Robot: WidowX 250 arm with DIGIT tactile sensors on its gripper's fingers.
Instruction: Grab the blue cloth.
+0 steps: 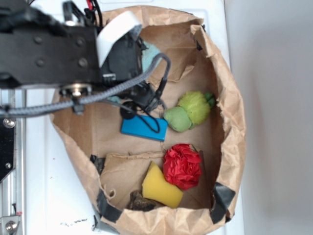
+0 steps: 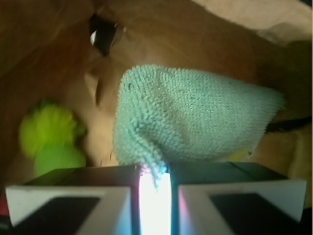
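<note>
the gripper (image 2: 155,188) pinches a corner of the blue cloth (image 2: 195,117), which bunches up just in front of it, inside the paper bag (image 1: 230,122), away from the blue block (image 1: 144,128).

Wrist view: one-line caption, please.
Gripper pinching a fold of the blue cloth inside the paper bag.

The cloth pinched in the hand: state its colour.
Light teal-blue terry, seen best in the wrist view: the blue cloth hangs from the hand.
</note>
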